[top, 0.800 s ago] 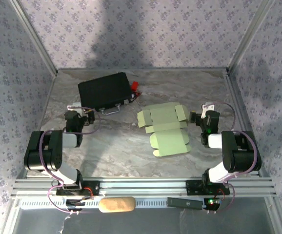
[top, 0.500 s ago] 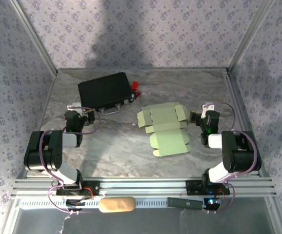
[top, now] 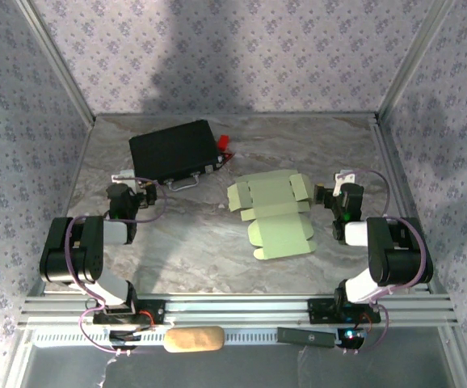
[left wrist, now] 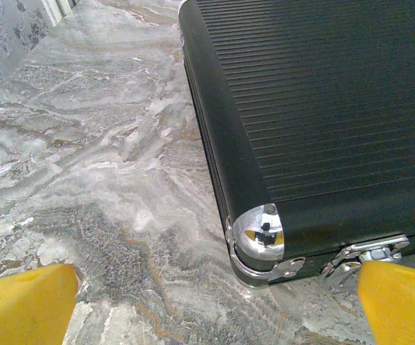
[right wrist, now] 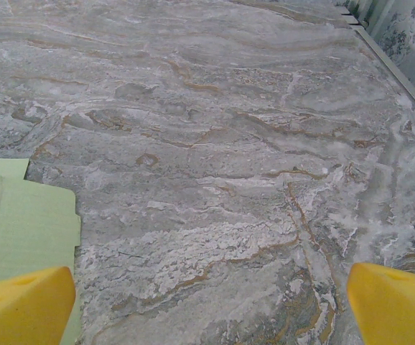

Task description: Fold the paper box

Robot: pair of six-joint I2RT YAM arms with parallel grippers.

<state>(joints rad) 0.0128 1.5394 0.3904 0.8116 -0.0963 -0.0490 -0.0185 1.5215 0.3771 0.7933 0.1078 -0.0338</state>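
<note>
Jaws gape wide, empty, on left gripper (left wrist: 211,305) and right gripper (right wrist: 207,302), evidently parked pending first fold of the flat box (top: 280,234).

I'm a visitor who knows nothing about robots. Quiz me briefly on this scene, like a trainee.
1. True or false: the pale green flat card cutout lies nearer the right pincer than the left pincer.
2. Where is the black ribbed case with the metal handle? A: on the marble table, in front of the left pincer. B: on top of the card. C: gripped by the right pincer.
3. Fill in: both pincers' jaws stand ____.
Key: 1 true; 2 A; 3 open.
</note>
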